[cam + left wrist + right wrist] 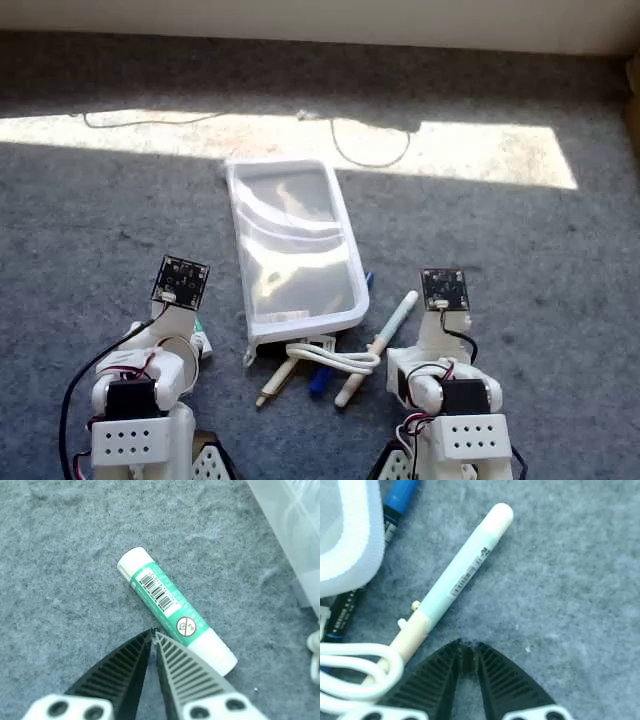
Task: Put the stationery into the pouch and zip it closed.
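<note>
Clear white-edged pouch [295,250] lies flat mid-carpet [520,260], between and just far of the two arms, its long side running near to far. All the stationery is outside it.

Left gripper [153,634]: jaws together, holding nothing, tips just beside the glue stick [175,611]; whether they touch it I cannot tell. The glue stick, green label and white ends, lies flat on the carpet left of the pouch's near corner [295,525], by the left arm [150,385].

Right gripper [468,650]: jaws together, empty, tips near the pale green pen [455,580] but apart from it. That pen, cream at both ends, lies angled just right of the pouch's near right corner [345,535], just left of the right arm [445,385].

A blue pen [395,500] runs partly under that pouch corner. A beige pen [275,382] lies at the pouch's near edge, left of the blue one. A white cord [355,672] loops over the near ends of the pens.
</note>
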